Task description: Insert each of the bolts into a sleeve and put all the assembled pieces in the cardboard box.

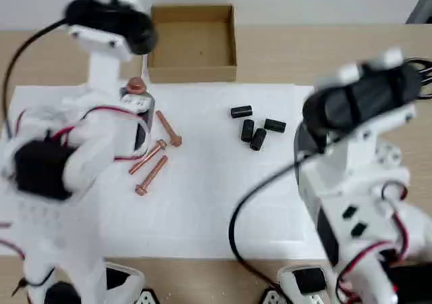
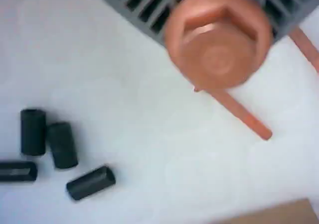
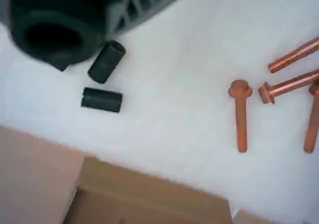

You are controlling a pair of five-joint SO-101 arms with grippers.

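My left gripper is shut on a copper bolt, held head-up at the mat's back left. In the left wrist view that bolt's head sits between the grey jaws. Three more bolts lie loose on the white mat just right of this arm. Several black sleeves lie clustered at the mat's centre right. In the right wrist view my right gripper is shut on a black sleeve, seen end-on above two loose sleeves. The cardboard box stands open behind the mat.
The white mat covers the middle of the wooden table. The right arm's body overhangs the mat's right edge and partly hides its gripper in the high view. The box's corner lies near the left gripper.
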